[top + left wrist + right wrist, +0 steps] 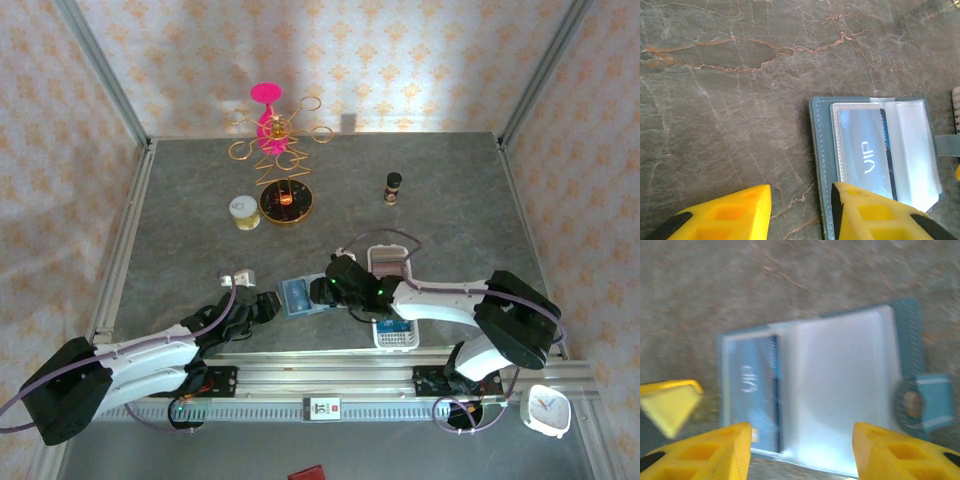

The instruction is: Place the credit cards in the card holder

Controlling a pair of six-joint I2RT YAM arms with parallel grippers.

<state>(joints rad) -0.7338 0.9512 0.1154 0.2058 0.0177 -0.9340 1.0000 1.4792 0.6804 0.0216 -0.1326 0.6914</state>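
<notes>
Top external shows a grey veined table (450, 200) between floral walls (400, 60), with the teal holder (297, 296) lying open near the front edge, between both arms. Left wrist reads a blue card (865, 150) marked VIP in a clear sleeve, with the left gripper (801, 200) spread and empty. Right wrist, blurred, adds the snap tab (927, 402), with the right gripper (802, 435) also spread.

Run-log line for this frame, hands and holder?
card holder lying open | blue card inside | left hand open at its edge | right hand open above it
</notes>
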